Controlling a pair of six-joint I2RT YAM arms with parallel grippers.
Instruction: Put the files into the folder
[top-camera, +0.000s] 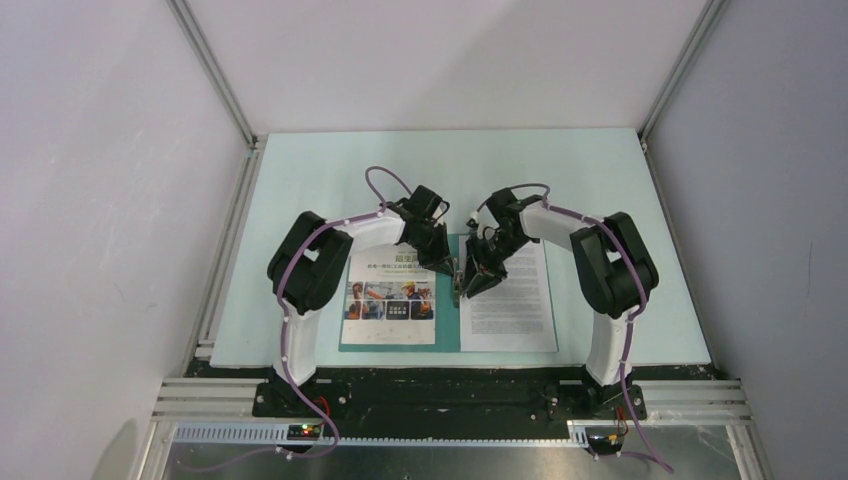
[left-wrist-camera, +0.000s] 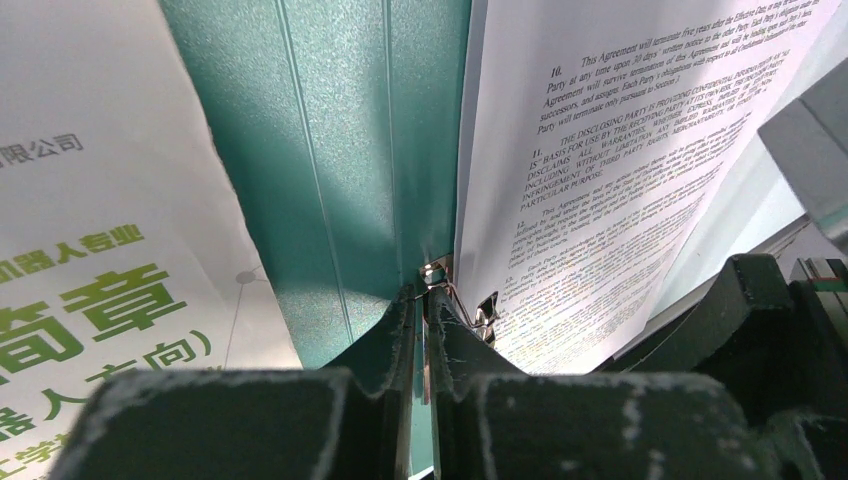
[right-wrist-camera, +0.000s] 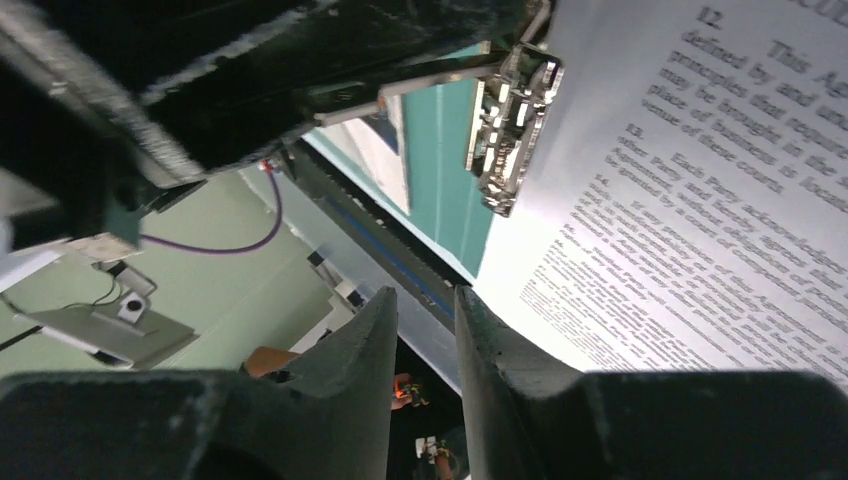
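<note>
Centrally against the near edge of the pale green worktop (top-camera: 320, 180) lies the thin teal-green rectangular folder (top-camera: 448, 332), opened flat. The white brochure page with colourful photos and green heading (top-camera: 390, 295) rests on its left leaf. The white sheet of dense black text (top-camera: 510, 300) rests on its right leaf, its inner edge at the spine.

Both arms converge on the spine, where the small metal clip (right-wrist-camera: 512, 125) sits. The left gripper (left-wrist-camera: 424, 300) is pinched together on the clip's thin metal lever, evidently to hold the spring up so that paper can pass beneath it. The right gripper (right-wrist-camera: 427, 315) hangs just beside the clip, above the inner margin of the text sheet. Its fingers stand slightly apart with nothing between them. The arrangement reads as a division of labour: one claw lifts the clamp, the other is free to nudge paper.

The text sheet lies under the clip at its inner edge. A strip of bare teal separates the brochure page from the clip, so that sheet is judged not yet secured. The evident hazard is the lever slipping from the pinch and snapping down on a skewed edge.
</note>
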